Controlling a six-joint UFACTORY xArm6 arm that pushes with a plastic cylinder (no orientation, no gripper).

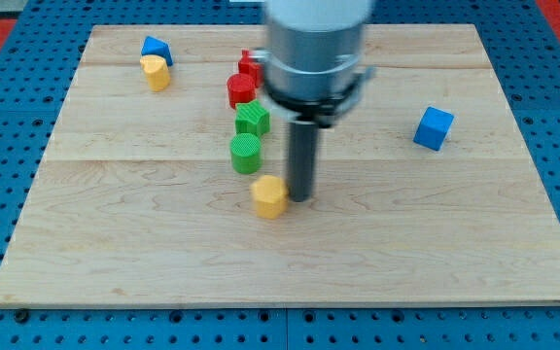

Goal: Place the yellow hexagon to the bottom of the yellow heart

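My tip (301, 199) rests on the bench (115, 243), touching the yellow hexagon (270, 195) just to its left. There is no claw here, only the rod. The yellow heart (156, 72) lies far up and left of my tip, touching a blue block (156, 48) near the top edge. Green blocks (246, 153) stand just up-left. Bare wood spreads below toward the bottom edge.

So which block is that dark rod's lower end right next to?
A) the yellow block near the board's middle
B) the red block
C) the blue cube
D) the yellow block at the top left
A: my tip sits just to the view's right of the yellow hexagon.
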